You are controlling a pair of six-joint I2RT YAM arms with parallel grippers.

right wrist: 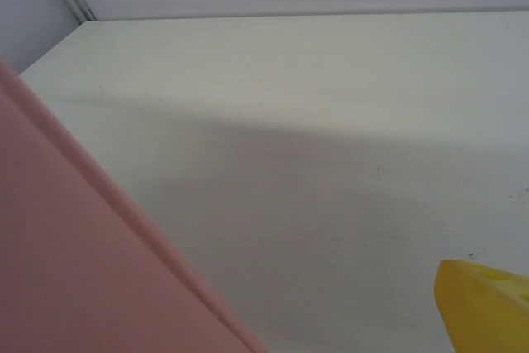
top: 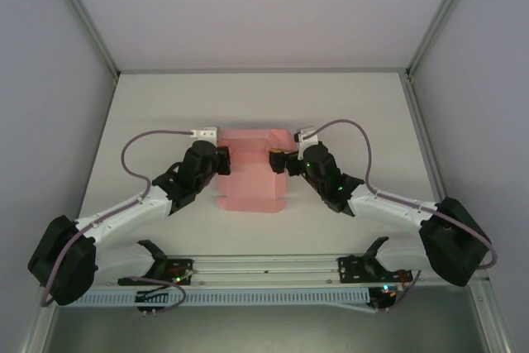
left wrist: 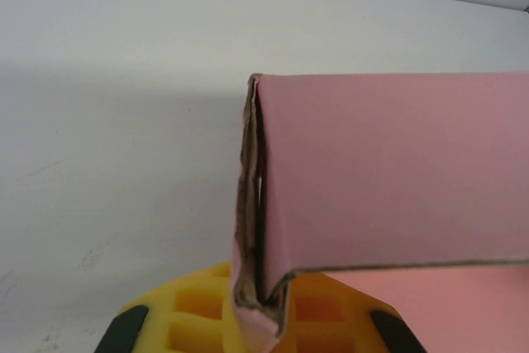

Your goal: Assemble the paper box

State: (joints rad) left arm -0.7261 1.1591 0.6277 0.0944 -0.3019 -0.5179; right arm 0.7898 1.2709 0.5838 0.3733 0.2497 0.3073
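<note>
Two robot arms in white shells, the left arm [top: 124, 212] and the right arm [top: 388, 204], end in bulky black base housings [top: 62, 258] at the lower corners of the overhead frame. A lilac-grey cable [top: 132, 150] loops off each arm, and a small white block [top: 203, 133] caps each black wrist. Black brackets [top: 169, 270] sit on a silver rail [top: 264, 269] at bottom centre. Seen close, the left gripper [top: 225, 159] has a bright yellow, waffle-gridded pad [left wrist: 207, 312] with black trim. The right gripper [top: 281, 159] has a smooth yellow fingertip [right wrist: 488, 303].

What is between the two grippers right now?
The pink box lies across that stretch in the top view, with the left gripper at its left edge and the right gripper at its right edge. Nothing else lies there.
</note>
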